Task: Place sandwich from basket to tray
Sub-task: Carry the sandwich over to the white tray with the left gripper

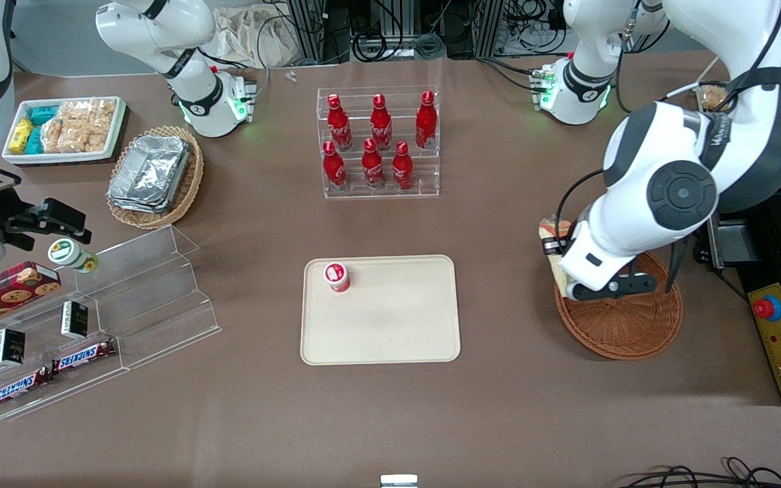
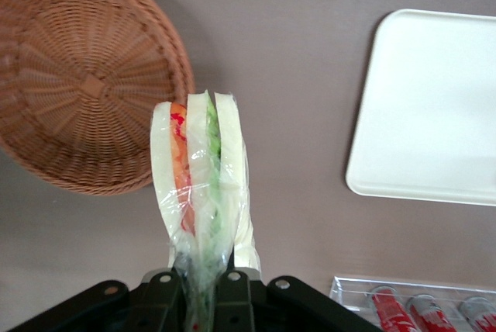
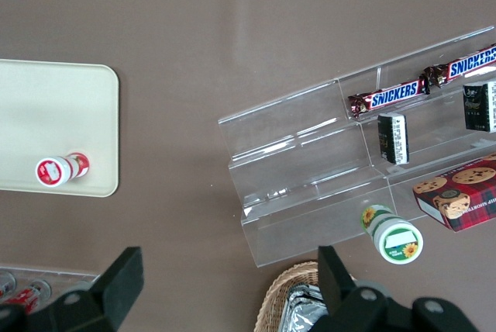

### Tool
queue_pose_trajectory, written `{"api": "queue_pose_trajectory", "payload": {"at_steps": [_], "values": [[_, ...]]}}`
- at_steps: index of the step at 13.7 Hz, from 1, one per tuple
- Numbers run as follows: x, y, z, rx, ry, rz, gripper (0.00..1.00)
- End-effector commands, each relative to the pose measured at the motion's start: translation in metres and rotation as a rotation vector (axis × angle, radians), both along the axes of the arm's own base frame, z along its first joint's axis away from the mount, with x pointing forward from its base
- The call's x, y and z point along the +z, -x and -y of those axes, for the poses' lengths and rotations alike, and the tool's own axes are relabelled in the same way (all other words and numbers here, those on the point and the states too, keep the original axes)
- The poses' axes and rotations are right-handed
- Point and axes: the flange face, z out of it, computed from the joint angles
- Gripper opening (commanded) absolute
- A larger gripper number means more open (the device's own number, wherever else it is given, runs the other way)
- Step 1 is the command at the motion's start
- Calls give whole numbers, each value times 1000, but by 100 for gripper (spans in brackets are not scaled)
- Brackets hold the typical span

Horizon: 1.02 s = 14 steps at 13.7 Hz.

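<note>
My gripper is shut on the sandwich, a wrapped wedge of white bread with green and orange-red layers, pinching it by the wrap at its narrow end. In the front view the gripper hangs above the basket's edge nearest the tray, with the sandwich partly hidden by the arm. The round reddish-brown wicker basket lies below it with nothing inside. The beige tray lies mid-table, toward the parked arm's end from the basket.
A small red-and-white cup stands on the tray's corner. A clear rack of red bottles stands farther from the front camera than the tray. A control box with a red button lies beside the basket.
</note>
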Motion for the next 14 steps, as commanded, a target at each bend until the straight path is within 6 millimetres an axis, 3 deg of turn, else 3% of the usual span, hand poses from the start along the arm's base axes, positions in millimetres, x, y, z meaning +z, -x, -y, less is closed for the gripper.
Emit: {"api": "queue_pose_trajectory", "payload": {"at_steps": [1,3,6,10,14], "values": [[11,6,34,-110,55,12,0],[5,8,61,-193,99,42,0],[-20,14,105,-246,131,56,3],[-78,18,153,-225,143,47,4],[-142,20,183,-202,125,56,4]]}}
